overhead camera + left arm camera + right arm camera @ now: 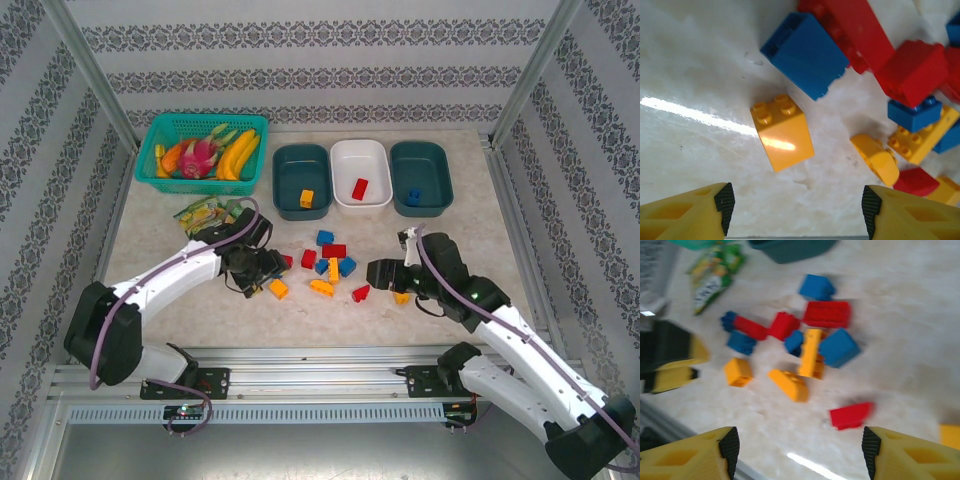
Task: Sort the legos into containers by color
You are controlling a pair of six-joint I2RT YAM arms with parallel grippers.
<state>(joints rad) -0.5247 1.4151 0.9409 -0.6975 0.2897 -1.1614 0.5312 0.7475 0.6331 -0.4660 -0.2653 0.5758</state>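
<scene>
Left fingers (722, 202) apart over counter (690, 60), yellow brick (781, 131) just ahead, btwn them; right fingers (730, 445) also apart, red brick (851, 415) ahead. Risk: yellow brick sits skewed, could twist out on closing.

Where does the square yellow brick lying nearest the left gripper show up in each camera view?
Top external: the square yellow brick sits at the pile's left edge, beside the left gripper.
Left wrist: square yellow brick mid-frame, ahead of the open jaws.
Right wrist: square yellow brick left of centre, blurred.
Landmark: the curved yellow brick lies just to its right in all three.
</scene>
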